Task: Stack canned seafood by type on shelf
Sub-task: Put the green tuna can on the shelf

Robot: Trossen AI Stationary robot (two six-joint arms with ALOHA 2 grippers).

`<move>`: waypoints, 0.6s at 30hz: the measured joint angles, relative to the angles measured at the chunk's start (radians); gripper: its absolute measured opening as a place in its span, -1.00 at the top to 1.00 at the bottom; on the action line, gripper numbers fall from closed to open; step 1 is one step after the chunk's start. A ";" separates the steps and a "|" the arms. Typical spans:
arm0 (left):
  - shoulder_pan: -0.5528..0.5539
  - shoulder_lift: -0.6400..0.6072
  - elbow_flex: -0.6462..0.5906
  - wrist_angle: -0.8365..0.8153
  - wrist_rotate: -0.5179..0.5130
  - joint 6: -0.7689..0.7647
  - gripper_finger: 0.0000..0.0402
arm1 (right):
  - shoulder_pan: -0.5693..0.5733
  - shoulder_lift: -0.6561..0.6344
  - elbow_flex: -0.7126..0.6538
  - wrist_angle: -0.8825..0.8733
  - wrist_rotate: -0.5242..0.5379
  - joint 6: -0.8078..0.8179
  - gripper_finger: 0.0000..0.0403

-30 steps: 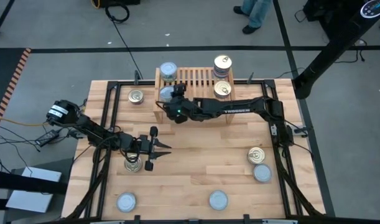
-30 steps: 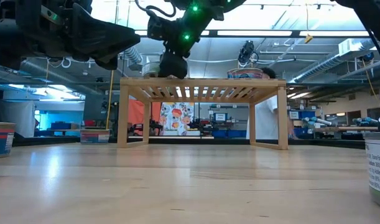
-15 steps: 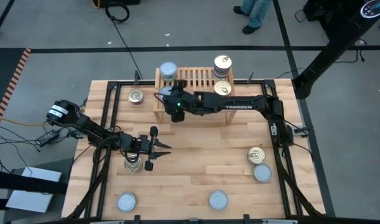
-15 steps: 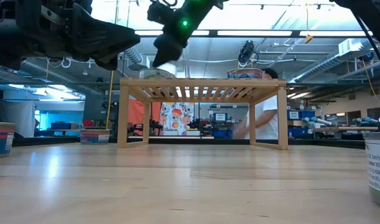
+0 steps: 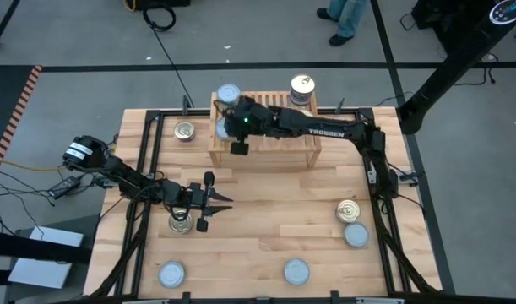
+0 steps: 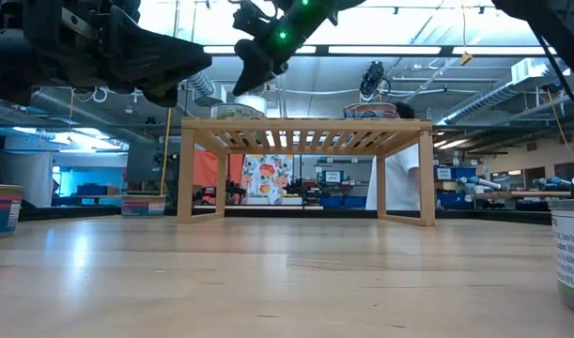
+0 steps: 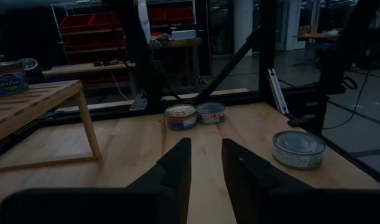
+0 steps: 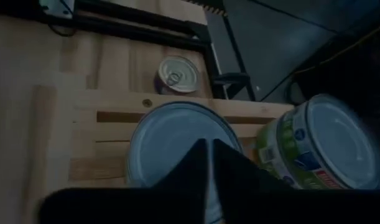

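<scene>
The shelf (image 5: 270, 105) stands at the table's far middle, on its side boards (image 6: 185, 169). At its left end silvery-lidded tins rest on the slats: a stack of two at the far corner, one (image 8: 171, 143) under my right gripper (image 8: 208, 158). That gripper (image 5: 226, 120) hangs shut above this tin, clear of it (image 6: 242, 86). A golden-lidded tin (image 5: 303, 85) tops a stack at the shelf's far right. My left gripper (image 5: 226, 201) waits open and level over the table's left half, nothing between its fingers (image 7: 206, 155).
Loose tins stand on the tabletop: golden ones left of the shelf (image 5: 185, 131), under the left arm (image 5: 180, 224) and at the right (image 5: 348, 210); silvery ones at the right (image 5: 356, 236) and along the near edge (image 5: 171, 274) (image 5: 296, 272). The table's middle holds nothing.
My right gripper has let go of the silvery tin on the shelf's left end, risen off it, drawn toward the far edge while rolling, and shut. The tin stays on the slats.
</scene>
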 joint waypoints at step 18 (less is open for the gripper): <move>0.000 0.000 0.000 -0.001 0.000 0.000 0.53 | -0.062 0.061 -0.014 0.061 -0.074 0.072 0.97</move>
